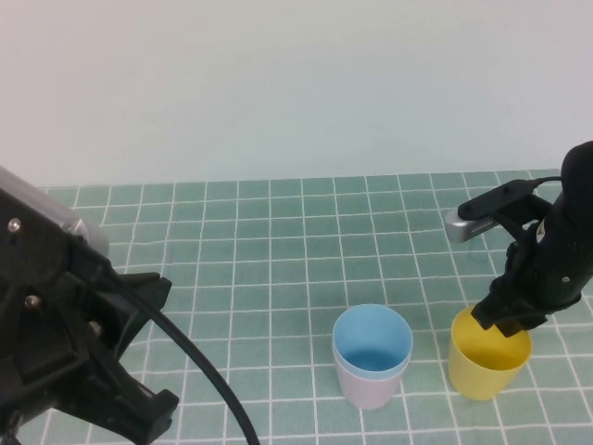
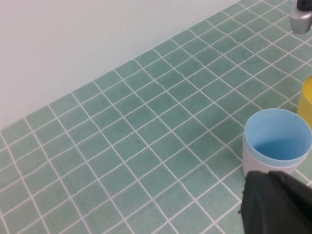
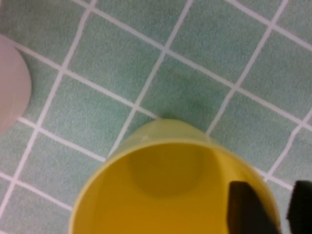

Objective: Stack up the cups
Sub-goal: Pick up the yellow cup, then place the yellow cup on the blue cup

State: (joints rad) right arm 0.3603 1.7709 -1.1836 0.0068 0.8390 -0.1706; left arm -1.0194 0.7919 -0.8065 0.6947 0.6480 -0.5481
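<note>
A yellow cup (image 1: 489, 366) stands upright on the green tiled table at the front right; it also shows in the right wrist view (image 3: 161, 195). A blue cup (image 1: 372, 345) sits nested inside a pale pink cup (image 1: 367, 389) just left of it. My right gripper (image 1: 505, 326) is open and straddles the yellow cup's right rim (image 3: 273, 195), with one finger (image 3: 248, 209) inside and the other outside with a gap. My left gripper (image 2: 275, 202) hangs at the front left, well apart from the nested cups (image 2: 278, 141).
The green tiled table (image 1: 278, 241) runs back to a plain pale wall. The left arm's black body (image 1: 65, 324) and its cable fill the front left corner. A grey camera block (image 1: 463, 225) juts from the right arm.
</note>
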